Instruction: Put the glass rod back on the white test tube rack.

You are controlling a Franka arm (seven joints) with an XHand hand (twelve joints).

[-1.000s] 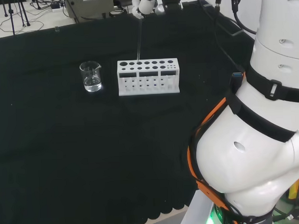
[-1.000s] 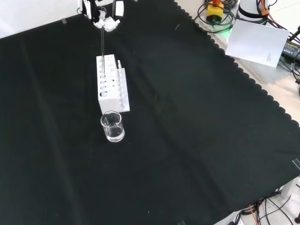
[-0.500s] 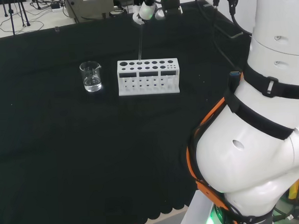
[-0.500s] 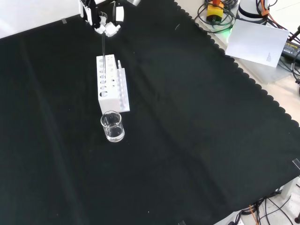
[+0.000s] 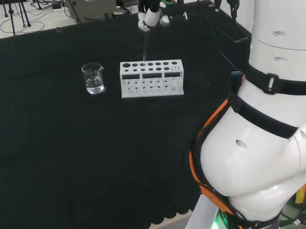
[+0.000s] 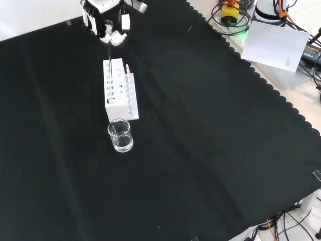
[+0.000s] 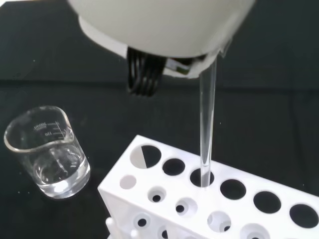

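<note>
A: On the black tabletop, what is near?

B: A beaker with some water, then the white rack.

A: And the glass rod?

B: Its tip sits in a rack hole. The hand pinches its top with curled fingers.

A: Trouble?

B: I think a tilted rod could tip the rack. Cables lie beyond the cloth.

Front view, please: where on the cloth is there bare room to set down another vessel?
The cloth lies bare right of the white rack and below the beaker. It is crowded at the rack's far end, where the hand holds the glass rod.
</note>
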